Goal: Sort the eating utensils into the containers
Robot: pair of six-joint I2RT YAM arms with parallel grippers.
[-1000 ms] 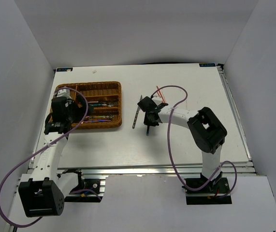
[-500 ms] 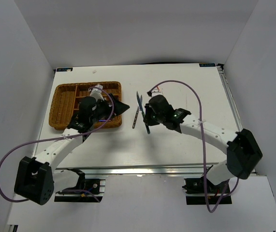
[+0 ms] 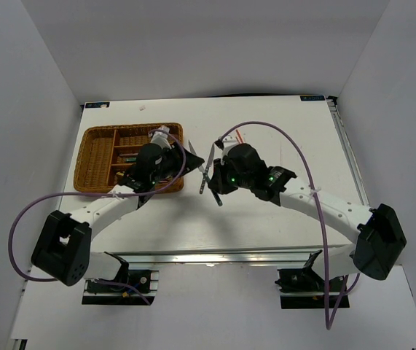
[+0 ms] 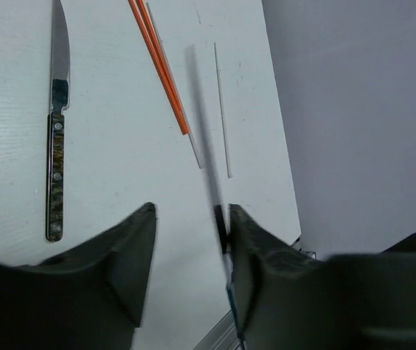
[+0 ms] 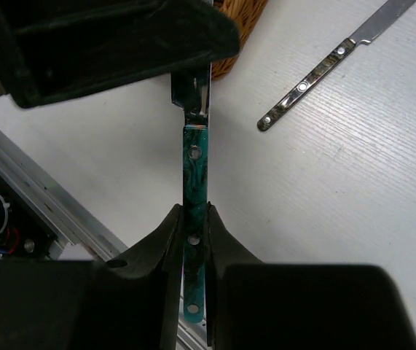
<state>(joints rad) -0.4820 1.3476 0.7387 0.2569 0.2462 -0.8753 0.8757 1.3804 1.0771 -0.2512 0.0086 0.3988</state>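
My right gripper is shut on the green handle of a knife and holds it above the table. Its blade reaches between the fingers of my left gripper, which stands open. The blade shows edge-on there, against the right finger. In the top view the left gripper hangs just right of the brown wicker tray. A second knife with a brown handle lies on the table, also seen from above. Orange chopsticks and a thin white stick lie beyond it.
Some cutlery lies in the tray's long compartments. The tray's corner is close to the held blade. The table's near edge with its metal rail runs just below the right gripper. White walls surround the table.
My left arm has swung right, from over the tray to the held knife, and its jaws have narrowed around the blade. The right arm has risen, still holding the green-handled knife.
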